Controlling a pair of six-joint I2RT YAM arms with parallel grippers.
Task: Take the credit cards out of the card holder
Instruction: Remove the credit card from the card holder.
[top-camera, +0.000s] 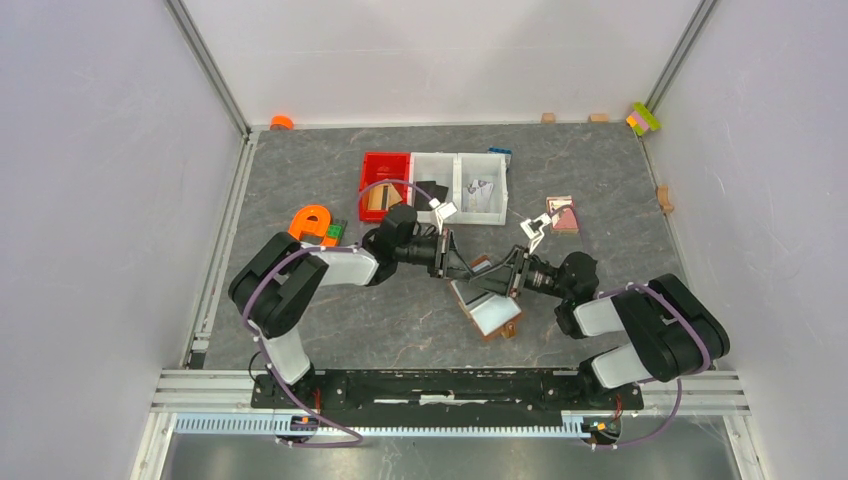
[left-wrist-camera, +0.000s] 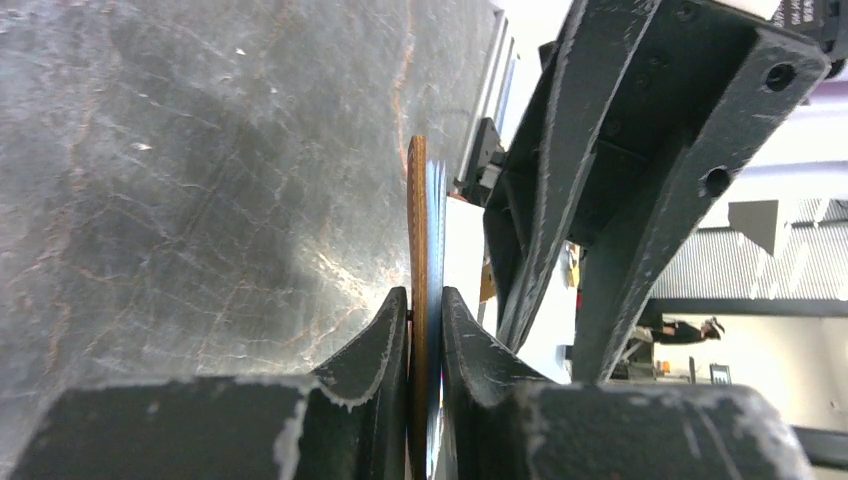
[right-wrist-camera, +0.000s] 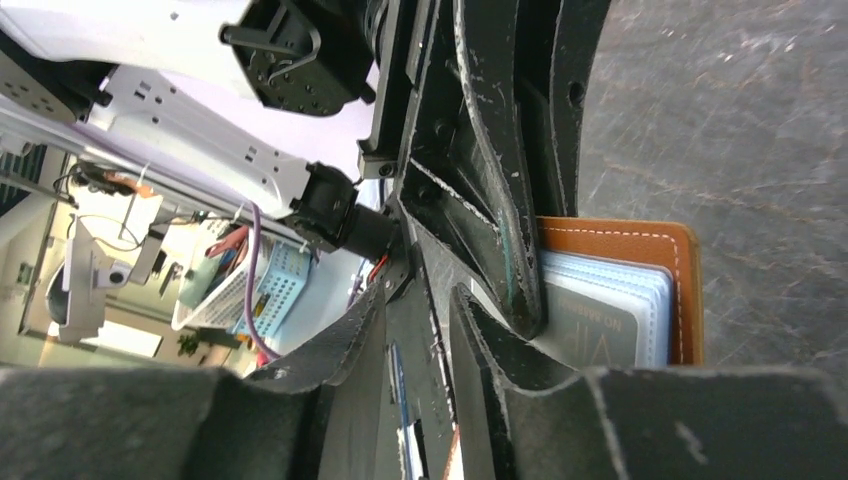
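A dark grey credit card (right-wrist-camera: 592, 328), likely stiff, light and slick, best pinched at its exposed edge, is sitting in the card holder (top-camera: 487, 305), whose leather flap the left gripper (left-wrist-camera: 425, 330) is clamping, while the right gripper (right-wrist-camera: 420, 310) is hovering narrowly parted beside the holder, any hold there being impossible to make out.

tabletop (top-camera: 600, 170): grey, marbled | red bin (top-camera: 385, 156): far centre, touching white two-compartment tray (top-camera: 440, 156) | orange arch (top-camera: 312, 222): left, beside green block (top-camera: 337, 232) | pink-red card (top-camera: 563, 215): right | far-edge blocks (top-camera: 548, 118): perhaps wooden
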